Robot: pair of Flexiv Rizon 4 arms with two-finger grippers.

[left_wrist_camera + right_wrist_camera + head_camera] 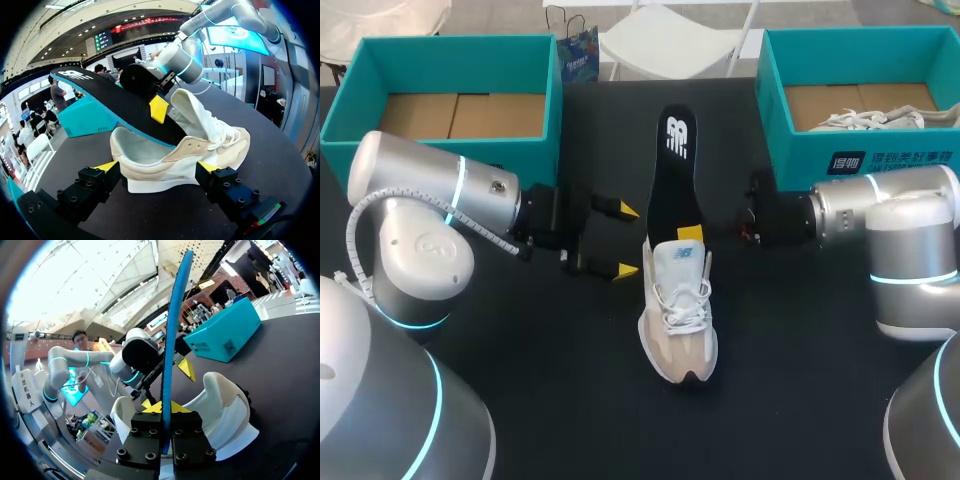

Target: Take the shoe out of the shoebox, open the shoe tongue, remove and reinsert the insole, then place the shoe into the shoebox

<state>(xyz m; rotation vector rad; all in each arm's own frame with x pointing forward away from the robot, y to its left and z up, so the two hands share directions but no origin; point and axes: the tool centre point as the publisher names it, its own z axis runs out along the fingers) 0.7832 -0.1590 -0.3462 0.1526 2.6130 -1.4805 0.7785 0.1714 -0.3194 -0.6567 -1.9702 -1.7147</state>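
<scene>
- Shoe (678, 312) stands out of the box at the middle of the frame on the dark worktop (540, 400), toe toward the lower edge and tongue lifted.
- Black insole (675, 170) runs from the shoe's opening up toward the top of the frame. Its front end is inside the shoe and the rest is raised clear over the heel.
- The step in hand looks like the insole step. I cannot tell whether it is coming out or going back in.
- Right tool (690, 232) is pressed together on the insole just above the shoe's opening. Its wrist view shows the insole edge-on, pinched between both yellow tips.
- Left tool (622, 240) is spread wide just left of the shoe. In its wrist view the shoe lies ahead between the tips, and I see no contact.
- Next move, as I judge it: draw or feed the insole along the shoe's length. The light shoe may drag, so the left tool should likely steady it.
- Teal shoeboxes sit at upper left (450, 45) and upper right (860, 38).
</scene>
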